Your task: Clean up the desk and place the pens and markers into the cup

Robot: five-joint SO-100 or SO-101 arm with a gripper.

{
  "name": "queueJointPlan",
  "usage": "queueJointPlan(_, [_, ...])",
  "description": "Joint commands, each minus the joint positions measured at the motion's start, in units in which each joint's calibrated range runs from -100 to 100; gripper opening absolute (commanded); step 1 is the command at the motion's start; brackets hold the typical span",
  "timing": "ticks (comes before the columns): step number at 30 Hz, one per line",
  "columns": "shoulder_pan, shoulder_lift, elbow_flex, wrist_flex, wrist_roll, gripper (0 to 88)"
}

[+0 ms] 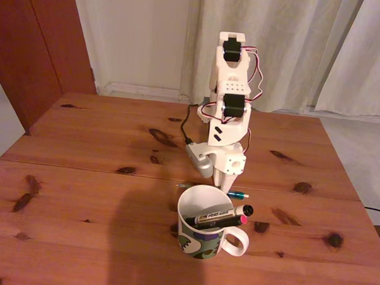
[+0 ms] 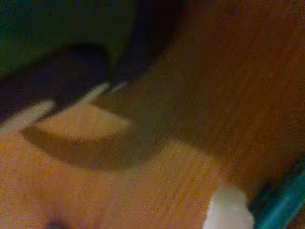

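Note:
The cup [image 1: 202, 234], white inside with a green patterned outside, stands on the desk [image 1: 80, 194] near its front. A white marker with a black cap [image 1: 221, 215] and a black pen with a red tip [image 1: 224, 223] lean inside it. Just behind the cup my gripper [image 1: 221, 182] points steeply down, tips at the desk. A slim teal pen [image 1: 239, 195] lies there, partly hidden by the cup's rim. The blurred wrist view shows one white fingertip [image 2: 228, 210] right beside the teal pen [image 2: 281, 205]. Whether the jaws are closed on the pen is unclear.
A black cable [image 1: 186, 120] runs from the grey camera on my gripper toward the desk's far edge. White curtains and a wall stand behind the desk. Bare wood spreads to the left and right of the cup. A dark green shape [image 2: 52, 28] fills the wrist view's upper left.

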State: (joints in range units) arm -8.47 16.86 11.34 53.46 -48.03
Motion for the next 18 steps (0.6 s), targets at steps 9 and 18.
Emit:
queueJointPlan(9, [1.03,-0.19,0.75,-0.52,0.52,14.8])
queueJointPlan(18, [1.27,4.28,-1.33,-0.60,0.73,14.8])
